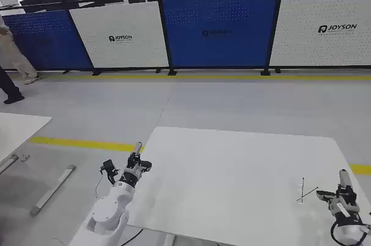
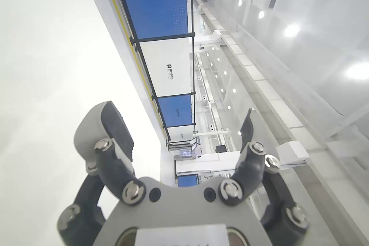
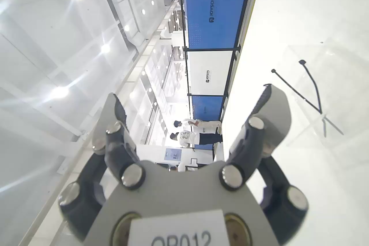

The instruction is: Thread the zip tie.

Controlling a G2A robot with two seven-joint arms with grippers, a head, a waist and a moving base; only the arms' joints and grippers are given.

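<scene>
Table: we see a white top with rounded corners.
Zip ties: two thin black ties lie flat near the table's right edge, toward its front right corner. They cross close to their tail ends, and their heads are spread apart.
Right gripper: we find it at the table's right edge, just beside the ties and not touching them. Its jaws are spread wide with nothing between them.
Left gripper: it sits at the table's left edge, well apart from the ties. Its jaws are likewise spread and hold nothing.
Writing: the blue and white panels beyond the table's far edge each bear a logo with a word. A white label on the right wrist carries dark characters, cut off at the frame's edge.
</scene>
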